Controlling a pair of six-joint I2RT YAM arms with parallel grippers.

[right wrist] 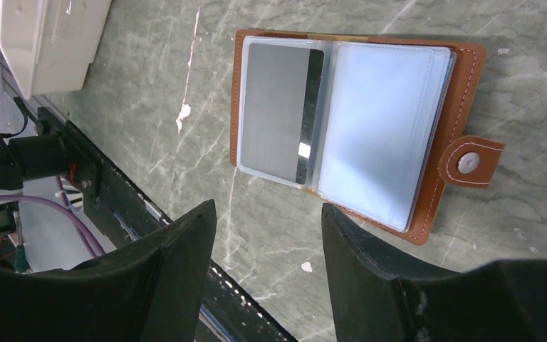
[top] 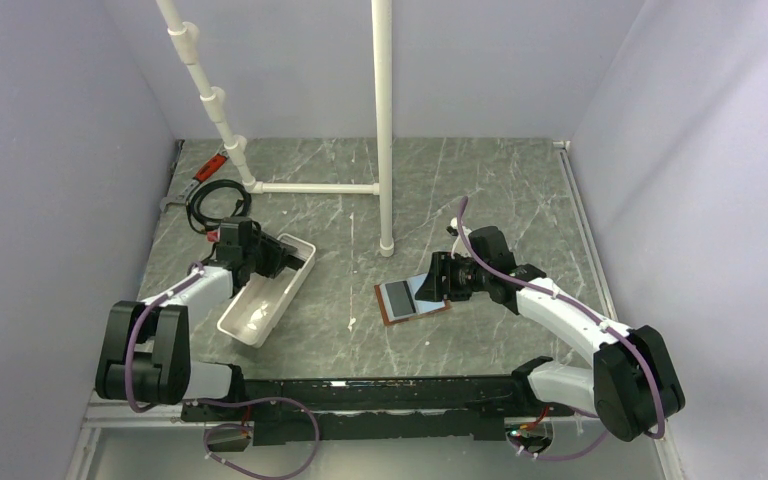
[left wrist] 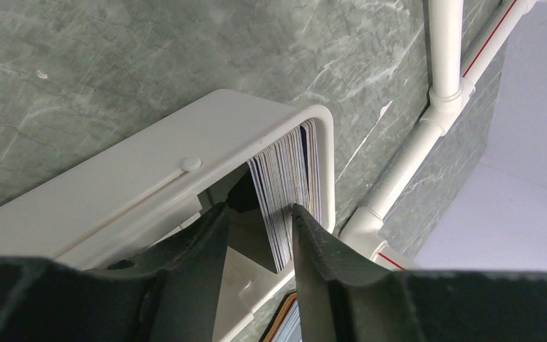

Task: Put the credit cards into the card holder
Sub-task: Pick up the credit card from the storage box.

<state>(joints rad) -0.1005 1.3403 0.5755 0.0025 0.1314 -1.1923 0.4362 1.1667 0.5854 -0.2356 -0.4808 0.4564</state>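
The card holder (top: 412,297) lies open on the table, brown leather (right wrist: 463,78) around clear sleeves. A grey-silver credit card (right wrist: 278,107) sits in its left sleeve; the right sleeve (right wrist: 381,128) looks pale blue. My right gripper (right wrist: 267,214) hovers open just beside the holder's near edge, with nothing between its fingers. More credit cards (left wrist: 285,185) stand on edge, packed at one end of a white tray (left wrist: 149,178). My left gripper (left wrist: 258,210) reaches into that end, open. Its right finger (left wrist: 306,235) rests against the stack, its left finger stands clear of it.
The white tray (top: 260,300) lies diagonally at the left. A white pipe frame stands behind, with an upright pole (top: 384,120) footed mid-table. A black cable coil (top: 215,205) and a red tool (top: 210,165) lie at the back left. A black rail (top: 360,395) runs along the near edge.
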